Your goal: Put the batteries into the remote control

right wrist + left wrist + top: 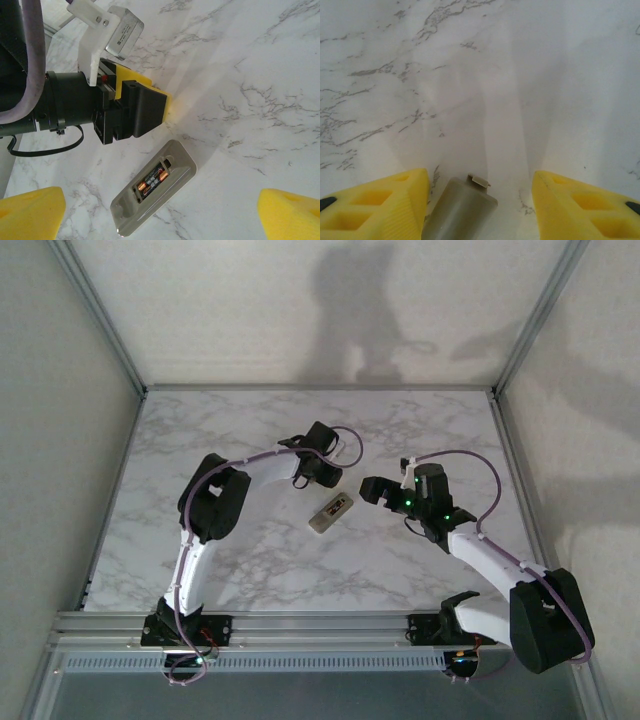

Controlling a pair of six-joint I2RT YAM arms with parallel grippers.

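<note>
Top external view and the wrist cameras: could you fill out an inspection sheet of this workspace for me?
Surface: marble-patterned table.
Job's things: remote control lies back up with its compartment open and both batteries seated inside. A grey piece with a tab, perhaps its cover, sits apart from it.
Clutter: nothing seen.
End effectors: left end effector has its fingers apart on either side of the grey piece, close to the remote control. The right end effector is wide open, holding nothing and facing the remote control.
Cables: purple cables run along both arms.
Surroundings: pale walls and a metal frame.
</note>
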